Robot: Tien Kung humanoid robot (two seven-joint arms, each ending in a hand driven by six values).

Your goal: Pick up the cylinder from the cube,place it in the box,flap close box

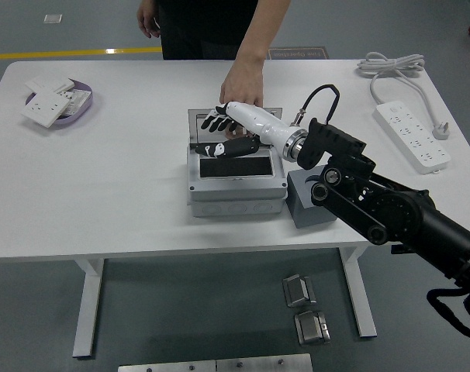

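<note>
The grey box [235,195] stands mid-table with its clear lid [198,125] upright at the back. My right hand [219,136], white with black fingers [215,122], is over the back of the box at the lid's top edge. The fingers are spread and hold nothing. The box's inside [231,167] looks dark, and I see no cylinder in it. The grey cube [307,206] sits just right of the box, under my forearm, with nothing on top. A person's hand [243,84] rests at the lid's top edge, next to my fingers. My left arm is out of view.
A purple dish with white sockets [53,105] is at the far left. A white power strip [413,136] and its coiled cable [390,63] lie at the far right. The person stands at the table's far side.
</note>
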